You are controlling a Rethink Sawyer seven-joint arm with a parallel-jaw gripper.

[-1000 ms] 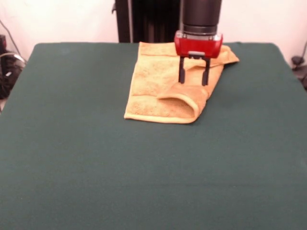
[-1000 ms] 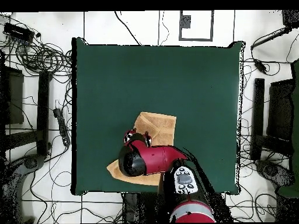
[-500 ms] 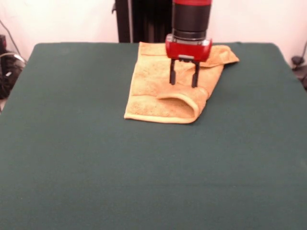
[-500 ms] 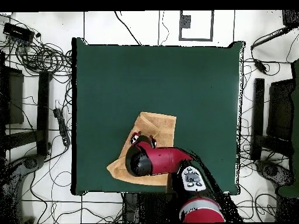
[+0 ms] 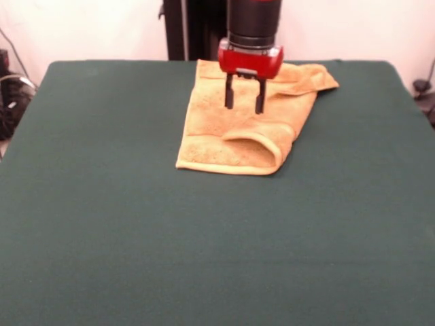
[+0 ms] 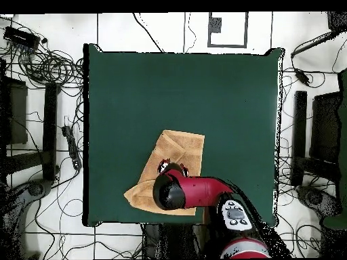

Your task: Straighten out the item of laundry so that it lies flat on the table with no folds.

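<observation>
- Since a second ago the gripper (image 5: 245, 102) has slid sideways across the towel (image 5: 224, 129), from above the curled fold toward the towel's middle, while the towel itself has not shifted.
- Its jaws stand spread, both fingers pointing straight down, with nothing between them; whether the tips touch the cloth cannot be told.
- Below and around the jaws lies the towel, at the robot's side of the table (image 5: 102, 224), one corner reaching the table's far edge in the front view.
- Toward the camera from the jaws, a flap of the towel is doubled over into a rounded loop, so the cloth is not yet flat; the corner beyond the jaws near the pedestal also looks rumpled.
- Judged from this, the step in hand is repositioning to choose a grasp, with the unfolding not yet begun.
- Next likely needs the jaws lowered onto the free hem of that flap, closed on the top layer only, then drawn outward to open the fold.
- From overhead the arm (image 6: 196, 191) covers part of the towel (image 6: 181, 145).
</observation>
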